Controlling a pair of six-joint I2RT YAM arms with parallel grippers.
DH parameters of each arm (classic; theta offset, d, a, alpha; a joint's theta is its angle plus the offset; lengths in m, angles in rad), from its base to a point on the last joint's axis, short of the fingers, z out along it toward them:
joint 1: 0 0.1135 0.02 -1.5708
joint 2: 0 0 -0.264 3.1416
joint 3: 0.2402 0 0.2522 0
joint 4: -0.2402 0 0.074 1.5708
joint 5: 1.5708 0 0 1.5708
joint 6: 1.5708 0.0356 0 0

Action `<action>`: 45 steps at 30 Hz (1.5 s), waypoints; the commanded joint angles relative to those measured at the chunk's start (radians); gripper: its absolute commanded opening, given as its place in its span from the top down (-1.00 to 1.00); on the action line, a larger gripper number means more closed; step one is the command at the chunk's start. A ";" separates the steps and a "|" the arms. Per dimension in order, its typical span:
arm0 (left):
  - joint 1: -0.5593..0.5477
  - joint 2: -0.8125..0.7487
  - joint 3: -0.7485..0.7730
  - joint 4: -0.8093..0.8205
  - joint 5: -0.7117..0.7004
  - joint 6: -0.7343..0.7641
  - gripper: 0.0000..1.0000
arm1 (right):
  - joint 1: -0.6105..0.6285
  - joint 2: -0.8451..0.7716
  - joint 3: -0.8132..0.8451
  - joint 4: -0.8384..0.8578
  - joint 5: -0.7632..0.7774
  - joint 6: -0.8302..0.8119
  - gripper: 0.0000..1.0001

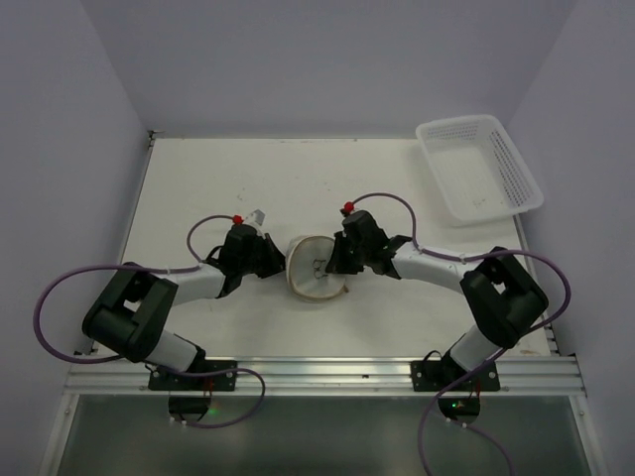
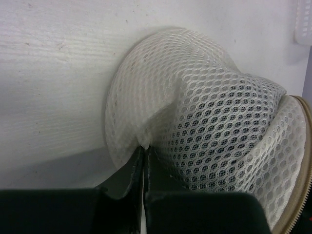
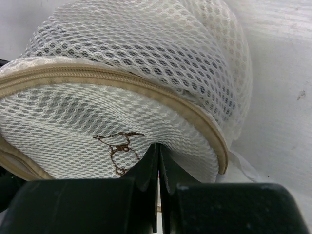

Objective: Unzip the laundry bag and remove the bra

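A small round cream-white mesh laundry bag sits near the middle of the white surface, tipped up on its edge between the two arms, with its flat face turned toward the right arm. The black left end effector reaches in from the bag's left, its jaws narrowed almost shut on a pinched fold of mesh at the back of the pouch, which bulges and creases above them. The black right end effector meets the bag from the other side, jaws pressed nearly together on the lower edge of the face, right beside the thin dark bra outline drawn there. A tan fabric zipper rim curves around that face, and the stretch of it in view looks zipped. A white perforated rectangular plastic basket stands at the far right corner of the surface, well apart from the bag and both arms.
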 commanded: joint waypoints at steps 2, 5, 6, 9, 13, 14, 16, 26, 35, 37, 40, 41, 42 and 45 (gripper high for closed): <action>-0.017 0.021 0.003 0.038 -0.062 -0.007 1.00 | -0.086 -0.069 -0.105 0.057 -0.035 0.042 1.00; -0.015 0.022 0.000 0.018 -0.090 -0.002 1.00 | -0.146 -0.140 -0.181 0.060 -0.046 0.062 0.99; -0.017 0.024 -0.002 0.014 -0.096 -0.001 1.00 | -0.180 -0.176 -0.197 0.060 -0.046 0.068 0.99; -0.017 0.033 -0.005 0.012 -0.094 0.001 1.00 | -0.224 -0.220 -0.235 0.039 -0.046 0.071 0.97; -0.017 0.036 -0.005 0.006 -0.093 0.002 1.00 | -0.235 -0.279 -0.208 -0.021 -0.020 0.026 0.89; -0.017 0.034 -0.005 0.004 -0.091 0.002 1.00 | -0.219 -0.301 -0.197 -0.041 -0.009 0.010 0.85; -0.017 0.018 0.001 -0.008 -0.091 0.002 1.00 | -0.186 -0.348 -0.156 -0.070 0.028 -0.033 0.68; -0.017 -0.097 0.041 -0.138 -0.124 0.019 1.00 | 0.122 -0.386 0.130 -0.243 0.315 -0.228 -0.51; -0.017 -0.145 0.076 -0.203 -0.108 0.004 1.00 | 0.321 -0.160 0.303 -0.262 0.390 -0.383 -0.70; -0.017 -0.150 0.079 -0.206 -0.105 -0.001 1.00 | 0.341 -0.107 0.331 -0.263 0.399 -0.390 -0.68; -0.015 -0.156 0.083 -0.213 -0.099 -0.004 1.00 | 0.371 -0.057 0.349 -0.260 0.405 -0.390 -0.63; -0.015 -0.162 0.081 -0.215 -0.099 -0.005 1.00 | 0.377 -0.050 0.352 -0.260 0.407 -0.390 -0.61; -0.017 -0.163 0.080 -0.215 -0.097 -0.006 1.00 | 0.380 -0.042 0.354 -0.260 0.410 -0.384 -0.59; -0.017 -0.174 0.078 -0.224 -0.099 -0.006 1.00 | 0.381 -0.022 0.360 -0.265 0.419 -0.378 -0.56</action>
